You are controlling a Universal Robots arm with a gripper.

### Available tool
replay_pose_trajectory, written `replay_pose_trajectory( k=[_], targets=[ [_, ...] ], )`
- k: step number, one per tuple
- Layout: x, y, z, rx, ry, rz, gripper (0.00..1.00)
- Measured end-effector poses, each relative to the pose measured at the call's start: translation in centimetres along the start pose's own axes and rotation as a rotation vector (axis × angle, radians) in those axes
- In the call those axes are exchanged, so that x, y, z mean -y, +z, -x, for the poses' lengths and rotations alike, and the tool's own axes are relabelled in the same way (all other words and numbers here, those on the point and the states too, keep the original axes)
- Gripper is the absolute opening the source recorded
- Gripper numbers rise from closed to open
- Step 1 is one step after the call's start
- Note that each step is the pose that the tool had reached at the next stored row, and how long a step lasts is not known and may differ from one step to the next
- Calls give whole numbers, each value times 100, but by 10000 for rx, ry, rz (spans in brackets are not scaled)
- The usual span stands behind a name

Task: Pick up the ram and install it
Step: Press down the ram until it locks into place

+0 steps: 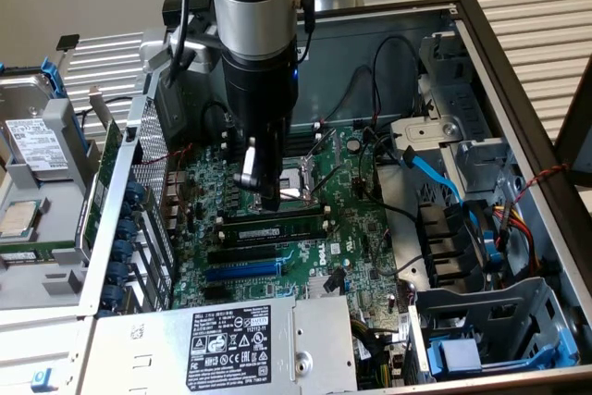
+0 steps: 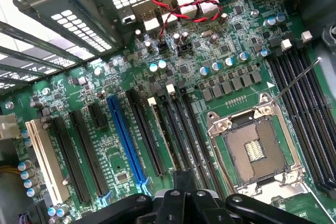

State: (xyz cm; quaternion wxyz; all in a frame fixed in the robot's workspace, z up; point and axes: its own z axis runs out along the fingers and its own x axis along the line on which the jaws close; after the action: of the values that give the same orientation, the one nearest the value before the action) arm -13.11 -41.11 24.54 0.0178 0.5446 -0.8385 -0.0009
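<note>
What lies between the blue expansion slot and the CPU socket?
In the wrist view, several parallel black slots, some with white end clips, lie between the blue expansion slot and the CPU socket.

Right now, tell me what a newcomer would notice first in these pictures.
First comes the big silver and black robot arm reaching straight down into the open computer case, its gripper low over the green motherboard beside the empty processor socket. Next, the ram seated in a slot just below the gripper. Then the bright blue expansion slot among the black ones.
</note>
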Motion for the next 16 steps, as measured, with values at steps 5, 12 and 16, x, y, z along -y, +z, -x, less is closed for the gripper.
replay_pose_trajectory(
  k=[5, 12, 16],
  targets=[
    [-1, 0, 0, -40, 559, -6, 10],
    [-2, -1, 0, -57, 1383, 5, 10],
    [-1, 0, 1, -53, 1873, 18, 10]
  ],
)
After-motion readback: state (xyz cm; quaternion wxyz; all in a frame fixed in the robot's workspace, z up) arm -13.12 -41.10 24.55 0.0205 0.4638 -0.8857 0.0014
